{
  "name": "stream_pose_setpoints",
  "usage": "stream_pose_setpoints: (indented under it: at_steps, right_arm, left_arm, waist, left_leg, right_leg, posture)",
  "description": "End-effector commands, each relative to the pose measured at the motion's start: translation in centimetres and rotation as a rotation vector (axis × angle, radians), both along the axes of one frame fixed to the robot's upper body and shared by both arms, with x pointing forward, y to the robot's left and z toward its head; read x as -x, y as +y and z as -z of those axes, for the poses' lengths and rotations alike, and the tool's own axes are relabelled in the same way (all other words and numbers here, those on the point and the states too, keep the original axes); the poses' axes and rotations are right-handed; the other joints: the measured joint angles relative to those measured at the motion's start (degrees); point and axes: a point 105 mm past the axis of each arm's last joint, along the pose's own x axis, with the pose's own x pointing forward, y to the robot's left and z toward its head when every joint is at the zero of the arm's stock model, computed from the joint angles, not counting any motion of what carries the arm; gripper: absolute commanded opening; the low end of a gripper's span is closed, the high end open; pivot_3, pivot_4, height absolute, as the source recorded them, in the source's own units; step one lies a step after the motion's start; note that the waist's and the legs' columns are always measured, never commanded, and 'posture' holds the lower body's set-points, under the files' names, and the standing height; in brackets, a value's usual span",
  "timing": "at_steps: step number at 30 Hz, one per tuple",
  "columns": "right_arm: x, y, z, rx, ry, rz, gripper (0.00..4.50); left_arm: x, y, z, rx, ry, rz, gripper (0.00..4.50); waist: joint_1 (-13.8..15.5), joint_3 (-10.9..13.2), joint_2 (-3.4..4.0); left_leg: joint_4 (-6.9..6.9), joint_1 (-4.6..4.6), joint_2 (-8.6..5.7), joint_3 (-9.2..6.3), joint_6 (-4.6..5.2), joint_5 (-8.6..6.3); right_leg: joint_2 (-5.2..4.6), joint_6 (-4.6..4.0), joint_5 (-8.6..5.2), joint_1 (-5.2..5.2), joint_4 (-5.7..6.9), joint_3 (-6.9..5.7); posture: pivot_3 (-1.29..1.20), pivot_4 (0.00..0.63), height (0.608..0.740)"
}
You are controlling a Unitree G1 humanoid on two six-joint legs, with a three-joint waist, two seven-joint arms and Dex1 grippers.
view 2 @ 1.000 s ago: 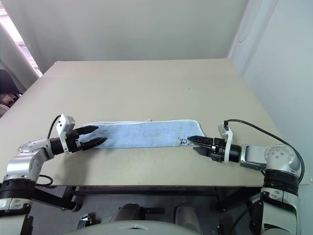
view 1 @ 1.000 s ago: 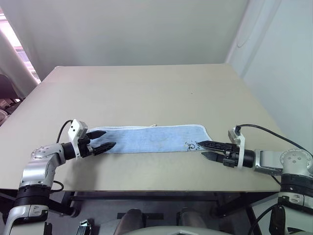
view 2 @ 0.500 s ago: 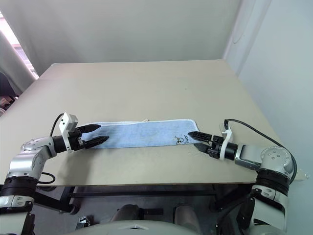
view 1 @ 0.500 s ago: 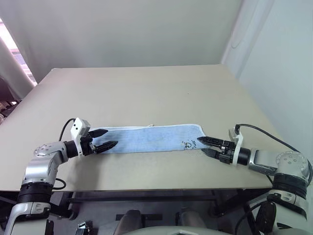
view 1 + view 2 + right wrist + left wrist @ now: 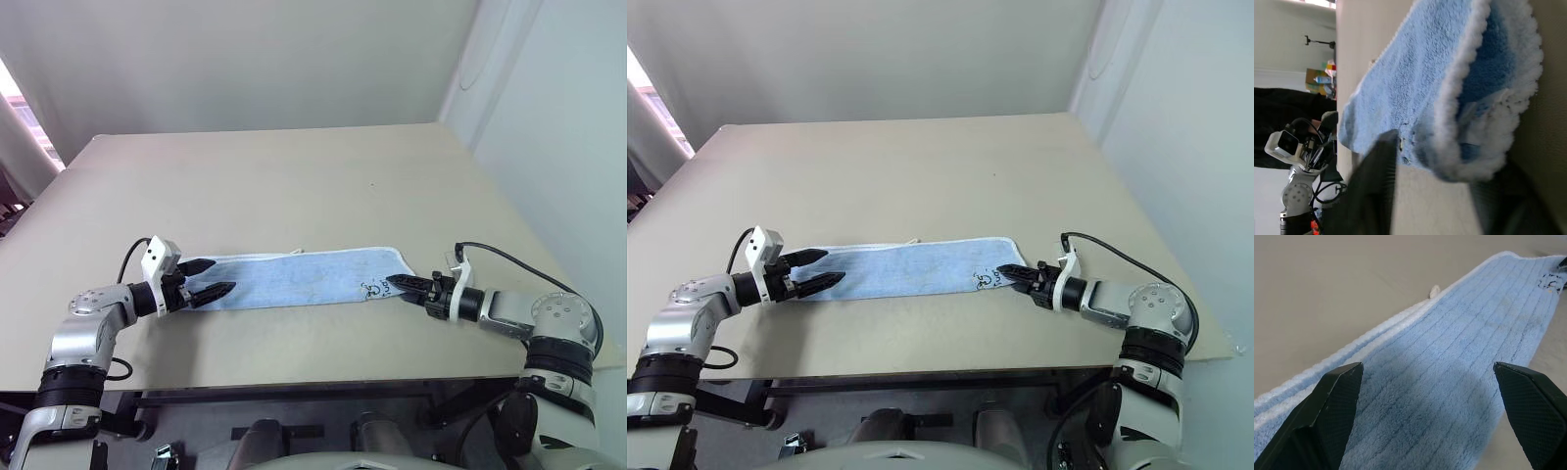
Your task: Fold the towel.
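The light blue towel (image 5: 294,279) lies as a long narrow strip across the near part of the table (image 5: 294,186). A small white loop tag (image 5: 300,250) sticks out at its far edge, and dark ink marks (image 5: 374,289) sit near its right end. My left gripper (image 5: 221,276) is open at the strip's left end, and the left wrist view shows its fingers (image 5: 1327,416) wide apart with the towel (image 5: 1449,382) between them. My right gripper (image 5: 395,282) is at the right end, fingers (image 5: 1376,186) about half open and closing around the white-edged towel corner (image 5: 1484,98).
The table's front edge (image 5: 323,384) runs closer to me than both grippers, and its right edge (image 5: 534,250) is close to my right arm. A pale wall (image 5: 549,117) rises to the right. Bare tabletop stretches beyond the towel.
My right gripper has slid left onto the towel's right end and its fingers have closed from wide apart to about half open. The left gripper has stayed put. The camera view shifted slightly.
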Motion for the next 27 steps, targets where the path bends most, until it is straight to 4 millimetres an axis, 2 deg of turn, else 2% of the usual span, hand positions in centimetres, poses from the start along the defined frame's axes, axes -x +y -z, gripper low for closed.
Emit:
stream_pose_setpoints:
  at_steps: [1,3,7,12,17,22,25,27]
  right_arm:
    - [-0.9,-0.7,-1.2,-0.025,-0.043,0.044,0.67]
    - [-0.8,-1.1,-1.2,-0.031,-0.04,0.051,0.05]
    - [-0.5,-2.0,-0.9,-0.029,-0.026,0.069,0.05]
    - [0.2,-4.5,-1.8,-0.014,-0.044,0.085,0.05]
    - [-0.2,-6.1,-4.9,0.035,-0.156,0.066,0.05]
    - [-0.2,-3.5,-8.9,0.083,-0.34,-0.102,0.05]
    - [0.0,-1.3,-10.5,0.116,-0.441,-0.216,0.05]
    - [-0.1,0.0,-10.9,0.126,-0.469,-0.272,0.05]
  left_arm:
    - [-0.2,0.9,-1.0,-0.023,-0.031,-0.022,4.5]
    - [-0.2,1.0,-0.9,-0.027,-0.03,-0.028,4.5]
    - [-0.4,1.2,-0.9,-0.028,-0.031,-0.037,4.5]
    - [-0.6,1.4,-0.8,-0.033,-0.027,-0.049,4.5]
    - [-0.7,1.7,-0.7,-0.036,-0.022,-0.061,4.5]
    - [-0.7,1.9,-0.5,-0.043,-0.013,-0.074,4.5]
    - [-0.8,1.9,-0.5,-0.044,-0.009,-0.076,4.5]
    - [-0.8,1.9,-0.4,-0.049,-0.006,-0.077,4.5]
  waist:
    - [0.0,0.0,0.0]
    - [0.0,0.0,-0.02]
    - [0.1,0.0,0.02]
    - [0.5,0.0,0.06]
    - [0.3,0.1,0.12]
    - [-0.1,0.1,0.21]
    - [0.0,0.1,0.22]
    - [0.0,0.1,0.21]
  left_leg:
    - [0.03,0.0,0.0,0.0,0.0,0.0]
    - [0.16,0.05,0.0,0.0,0.0,0.0]
    - [0.21,0.13,0.0,0.0,-0.02,-0.01]
    - [0.16,-0.06,-0.04,0.0,-0.02,-0.01]
    - [0.02,-0.12,-0.04,0.04,-0.01,-0.01]
    - [0.12,-0.04,0.01,0.05,-0.01,-0.01]
    - [0.12,-0.04,0.03,0.04,-0.02,-0.01]
    - [0.11,-0.09,0.03,0.04,-0.02,-0.02]
  right_leg:
    - [0.0,0.04,-0.03,0.02,-0.01,0.0]
    - [0.01,0.19,-0.11,0.12,-0.01,0.0]
    - [-0.01,0.19,-0.12,0.24,-0.05,-0.01]
    - [-0.06,0.19,-0.14,0.14,-0.15,-0.01]
    - [-0.05,0.24,-0.16,0.05,-0.19,0.0]
    - [-0.01,0.24,-0.16,0.05,-0.07,0.0]
    - [-0.01,0.23,-0.17,0.03,-0.07,-0.01]
    - [-0.02,0.23,-0.17,0.01,-0.11,-0.01]
  posture:
    - [0.0,0.0,0.731]
    - [0.0,0.0,0.731]
    - [0.0,0.0,0.731]
    - [0.0,0.0,0.731]
    - [0.0,0.0,0.731]
    - [0.0,0.0,0.731]
    - [0.0,0.0,0.731]
    - [0.0,0.0,0.731]
